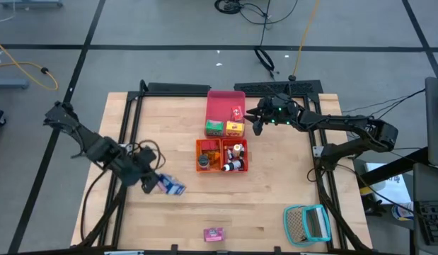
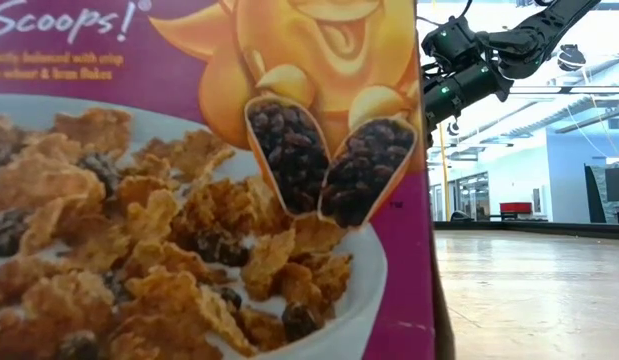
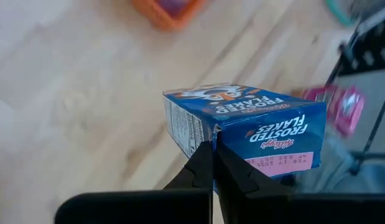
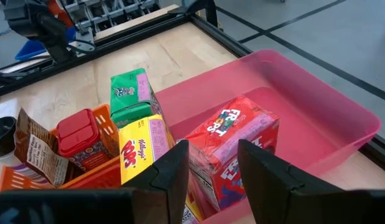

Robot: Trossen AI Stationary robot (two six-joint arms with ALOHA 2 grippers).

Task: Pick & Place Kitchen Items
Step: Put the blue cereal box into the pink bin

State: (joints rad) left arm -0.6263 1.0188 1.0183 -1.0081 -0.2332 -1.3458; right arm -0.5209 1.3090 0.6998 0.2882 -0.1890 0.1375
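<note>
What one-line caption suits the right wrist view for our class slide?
Right tool open over a red cereal box in the pink tray, beside yellow and green boxes.

left gripper clamped, right gripper spread

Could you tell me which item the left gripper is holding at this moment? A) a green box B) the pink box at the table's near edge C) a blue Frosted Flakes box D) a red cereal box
C: in the left wrist view the left gripper is closed on the blue Frosted Flakes box, and the high view shows the same blue box at that gripper.
</note>
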